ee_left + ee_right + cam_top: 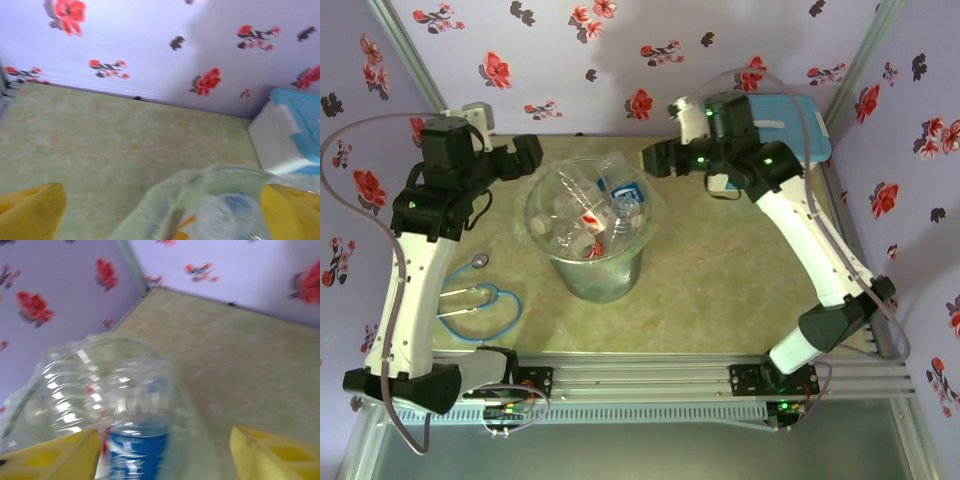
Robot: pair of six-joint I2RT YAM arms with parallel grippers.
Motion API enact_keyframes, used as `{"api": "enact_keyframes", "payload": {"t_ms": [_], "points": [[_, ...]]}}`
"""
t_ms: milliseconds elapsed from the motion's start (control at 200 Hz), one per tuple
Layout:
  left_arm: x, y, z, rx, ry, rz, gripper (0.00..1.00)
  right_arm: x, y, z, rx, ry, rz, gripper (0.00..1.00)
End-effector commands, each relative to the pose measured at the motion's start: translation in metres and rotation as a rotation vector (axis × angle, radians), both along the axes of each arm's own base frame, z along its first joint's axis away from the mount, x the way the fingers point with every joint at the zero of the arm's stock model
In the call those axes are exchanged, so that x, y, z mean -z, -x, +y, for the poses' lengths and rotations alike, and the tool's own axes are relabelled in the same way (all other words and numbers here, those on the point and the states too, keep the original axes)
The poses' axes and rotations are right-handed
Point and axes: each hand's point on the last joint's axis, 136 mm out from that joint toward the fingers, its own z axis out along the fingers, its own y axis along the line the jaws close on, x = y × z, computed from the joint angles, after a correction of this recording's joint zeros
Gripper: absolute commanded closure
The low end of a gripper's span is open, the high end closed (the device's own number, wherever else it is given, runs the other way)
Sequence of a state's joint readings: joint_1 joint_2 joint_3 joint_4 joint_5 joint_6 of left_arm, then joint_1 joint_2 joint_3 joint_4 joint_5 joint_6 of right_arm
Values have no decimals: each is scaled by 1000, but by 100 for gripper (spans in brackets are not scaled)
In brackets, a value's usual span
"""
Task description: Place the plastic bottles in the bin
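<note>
Looks close to finished. Several plastic bottles (588,225) already heaped in the bin (595,285), squarely between the two grippers; none seen loose on the open bench (720,270) from above. Cannot speak for the patches hidden under the arms, so possibly a straggler still to fetch.

On the left gripper (528,156), fingers spread with nothing between them, tips just short of the bin's rim. On the right gripper (656,158), fingers (55,460) only part open, at the opposite rim.

From the right wrist, one detail also seen from overhead: a blue-labelled bottle (137,440) just ahead of the part-open fingers, closer to one than the other, apparently loose rather than pinched, over the bag-lined mouth. Too blurred to say whether touching the nearer finger.

From the left wrist, a white box (277,140) with a blue lid beyond the bin, ahead and to that gripper's right. From above, a stethoscope (480,300) on the bench well behind the left gripper, near that arm's base; no part of the job.
</note>
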State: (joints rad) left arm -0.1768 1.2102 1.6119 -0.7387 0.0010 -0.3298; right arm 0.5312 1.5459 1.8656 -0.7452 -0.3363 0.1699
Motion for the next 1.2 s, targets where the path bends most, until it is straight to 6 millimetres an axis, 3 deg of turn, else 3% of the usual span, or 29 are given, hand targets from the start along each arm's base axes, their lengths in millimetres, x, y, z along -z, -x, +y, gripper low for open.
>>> {"api": "enact_keyframes", "payload": {"t_ms": [0,85,270,430,505,685,855,1015,1195], "points": [[11,-2,27,-60,-35,-9,0,6,-16,-52,171,24,-5,29],[37,-7,51,-140,-41,-3,0,32,-24,-91,285,64,32,26],[109,-6,99,-336,-104,50,0,110,-27,-172,537,154,104,16],[162,0,119,-423,-121,78,0,176,-16,-223,736,260,97,1],[186,2,121,-434,-112,80,0,206,-12,-242,821,317,82,1],[238,0,118,-417,-106,54,0,255,-12,-274,886,490,63,1],[265,-6,116,-400,-100,15,0,288,-28,-291,933,528,-18,1],[274,-22,111,-342,-137,-21,0,301,-42,-289,940,484,-96,1],[300,-32,109,-316,-163,16,0,294,-53,-293,977,440,-151,1]]}}
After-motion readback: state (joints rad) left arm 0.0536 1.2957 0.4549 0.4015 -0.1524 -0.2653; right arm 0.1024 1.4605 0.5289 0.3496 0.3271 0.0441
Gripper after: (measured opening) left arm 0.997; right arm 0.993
